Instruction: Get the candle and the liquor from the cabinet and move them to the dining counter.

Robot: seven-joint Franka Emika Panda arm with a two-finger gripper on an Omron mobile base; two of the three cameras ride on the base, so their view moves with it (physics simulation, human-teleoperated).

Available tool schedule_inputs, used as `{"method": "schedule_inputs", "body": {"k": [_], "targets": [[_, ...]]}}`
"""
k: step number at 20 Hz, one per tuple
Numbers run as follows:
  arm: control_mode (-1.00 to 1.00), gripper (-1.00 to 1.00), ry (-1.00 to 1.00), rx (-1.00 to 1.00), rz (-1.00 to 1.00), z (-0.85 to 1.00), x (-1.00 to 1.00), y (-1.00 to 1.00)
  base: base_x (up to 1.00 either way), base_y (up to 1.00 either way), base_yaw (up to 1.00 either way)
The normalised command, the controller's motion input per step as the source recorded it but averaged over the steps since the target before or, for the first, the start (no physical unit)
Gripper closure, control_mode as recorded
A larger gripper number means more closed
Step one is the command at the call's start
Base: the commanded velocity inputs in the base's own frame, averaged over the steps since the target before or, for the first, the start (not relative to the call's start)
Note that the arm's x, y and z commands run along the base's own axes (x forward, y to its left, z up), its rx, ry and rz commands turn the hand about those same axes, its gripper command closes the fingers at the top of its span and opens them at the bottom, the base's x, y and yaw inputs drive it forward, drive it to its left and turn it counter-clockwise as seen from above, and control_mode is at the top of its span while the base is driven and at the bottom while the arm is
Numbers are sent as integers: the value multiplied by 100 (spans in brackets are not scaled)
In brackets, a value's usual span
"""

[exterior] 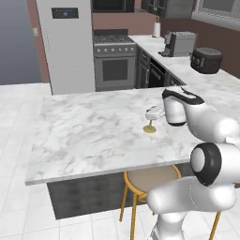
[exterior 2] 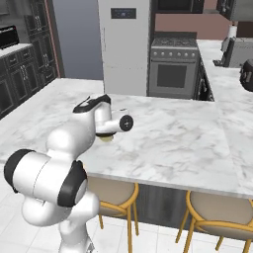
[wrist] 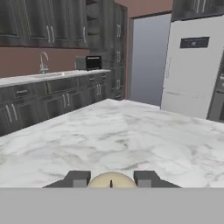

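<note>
While my arm reaches out over the dining counter (exterior: 93, 136), I report on it first: a broad white slab veined in grey, a level, hard tabletop that will bear anything set on it. A gold-framed stool (exterior: 150, 178) stands tucked under its near edge.

Next, my claw (exterior: 153, 114). It hangs low over the slab, toward its right side in the left base view, partly closed, with a dark finger to either side of the candle (wrist: 110, 180). From the hand view the cream top sits squarely between the two fingers, so I judge that I have it gripped by the wax. Whether the pads truly bear on it the pictures do not settle.

The candle itself is a short cream pillar on a small gold stand, whose round foot (exterior: 149, 129) looks to be resting on or just above the marble. I cannot tell if it has touched down.

Handling, as I judge it:
- Light; a modest squeeze should carry it.
- The wax is stiff but will dent or mark under hard pressure, so no tightening.
- The metal stand is smooth and likely slippery, and the stem is thin; the wax body is the better hold.
- Top-heavy on a narrow foot: it could tip if let go while tilted, so it should stand upright and seated before I part the fingers.
</note>
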Motion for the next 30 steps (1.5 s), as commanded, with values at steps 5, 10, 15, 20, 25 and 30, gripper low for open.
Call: {"method": "schedule_inputs", "body": {"k": [5, 10, 15, 20, 25, 30], "targets": [[-100, 100, 1, 0, 0, -22, 48, 30, 0, 0, 0], [-100, 100, 0, 0, 0, -13, 32, 16, 0, 0, 0], [-100, 100, -1, -1, 0, -13, 28, 10, 0, 0, 0], [-100, 100, 0, -4, 0, -13, 24, 2, 0, 0, 0], [-100, 100, 7, -1, 0, -13, 21, 0, 0, 0, 0], [-100, 100, 3, 0, 0, -23, 10, 0, 0, 0, 0]]}}
